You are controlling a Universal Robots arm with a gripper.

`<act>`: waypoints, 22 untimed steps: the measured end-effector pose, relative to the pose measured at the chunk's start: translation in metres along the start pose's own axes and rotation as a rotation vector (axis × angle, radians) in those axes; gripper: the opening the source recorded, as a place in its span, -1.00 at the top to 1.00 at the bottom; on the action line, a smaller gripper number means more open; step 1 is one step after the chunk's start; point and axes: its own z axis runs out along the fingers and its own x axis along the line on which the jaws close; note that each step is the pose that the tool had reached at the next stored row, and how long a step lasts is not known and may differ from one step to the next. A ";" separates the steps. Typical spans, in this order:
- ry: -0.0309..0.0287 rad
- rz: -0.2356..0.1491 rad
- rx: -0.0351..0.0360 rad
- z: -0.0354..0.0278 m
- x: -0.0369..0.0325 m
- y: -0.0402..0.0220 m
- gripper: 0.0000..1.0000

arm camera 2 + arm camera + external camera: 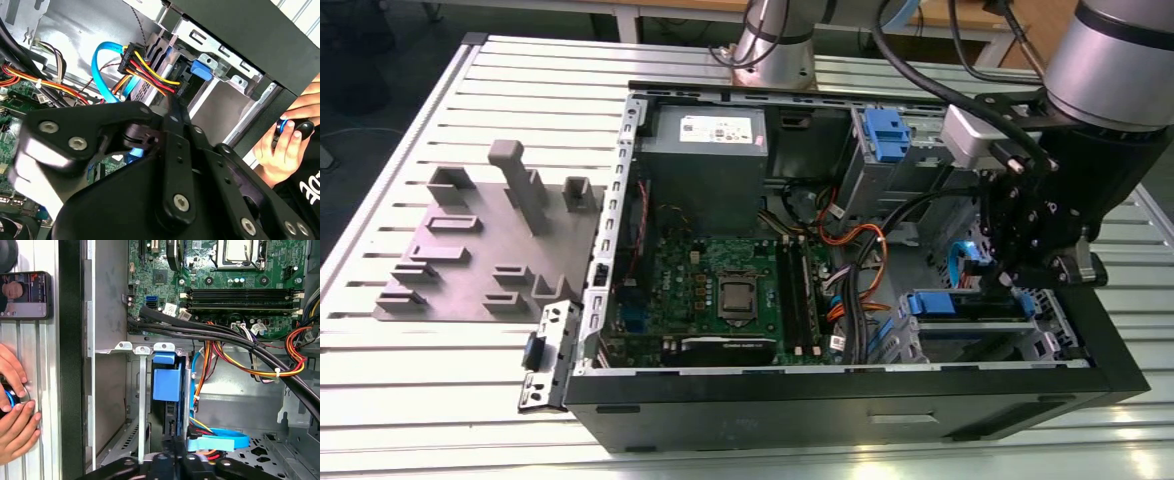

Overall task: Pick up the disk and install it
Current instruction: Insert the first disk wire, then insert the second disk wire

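Note:
The disk sits edge-on in the drive bay at the near corner of the open computer case, on the exterior view's right. Its blue plastic rail shows between the bay's metal guides. My gripper hangs right at the disk's outer end. In both wrist views its black fingers converge, shut on the dark edge of the disk. The gripper's linkages hide most of the disk's body.
Bundled cables and a light-blue data cable cross beside the bay. The motherboard and a grey power supply lie further in. A person's hand rests outside the case near a phone. A grey fixture plate lies at the exterior view's left.

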 end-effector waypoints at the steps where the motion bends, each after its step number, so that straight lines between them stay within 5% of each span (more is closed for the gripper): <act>1: 0.0000 0.000 0.0000 0.0000 0.0000 0.0000 0.79; 15: 0.0000 0.000 -0.0014 0.0000 0.0000 0.0000 0.79; 22: -0.0001 0.000 -0.0014 -0.0097 0.0015 -0.0009 0.79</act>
